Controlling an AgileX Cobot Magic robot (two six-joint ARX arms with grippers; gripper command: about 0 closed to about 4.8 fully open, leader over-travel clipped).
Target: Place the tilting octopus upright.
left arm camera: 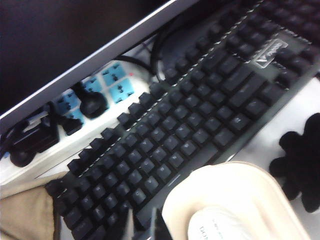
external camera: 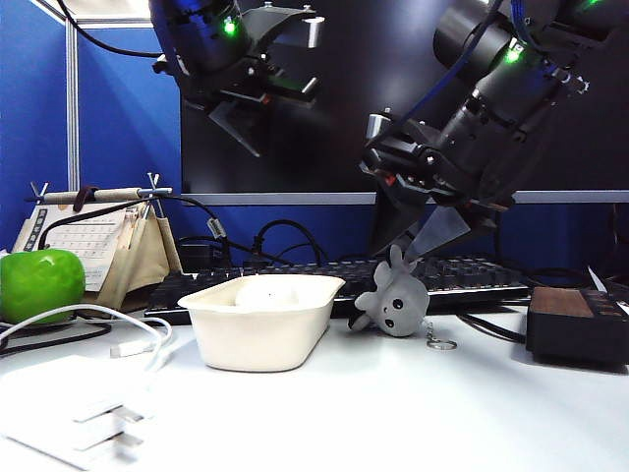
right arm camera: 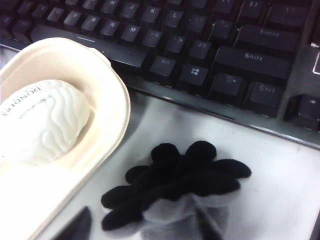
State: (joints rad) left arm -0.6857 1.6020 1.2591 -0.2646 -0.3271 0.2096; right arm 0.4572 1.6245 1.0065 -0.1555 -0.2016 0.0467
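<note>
I see octopus point(external camera: 396, 301) tipped over on table point(external camera: 413, 413), leaning on keyboard point(external camera: 462, 275), just right of white tray point(external camera: 261, 324). My right gripper point(external camera: 432, 231) hangs right above it, fingers apart, empty. Left gripper point(external camera: 241, 123) high up, far off; can't tell its fingers.

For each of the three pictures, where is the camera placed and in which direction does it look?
Exterior view: low at the table's front, facing the monitor; both arms, left gripper raised, right gripper above the octopus.
Left wrist view: above, looking down on the keyboard and tray; only fingertips show.
Right wrist view: looking down on the octopus, tray, keyboard; one fingertip.
All views share the tray, keyboard and octopus.
</note>
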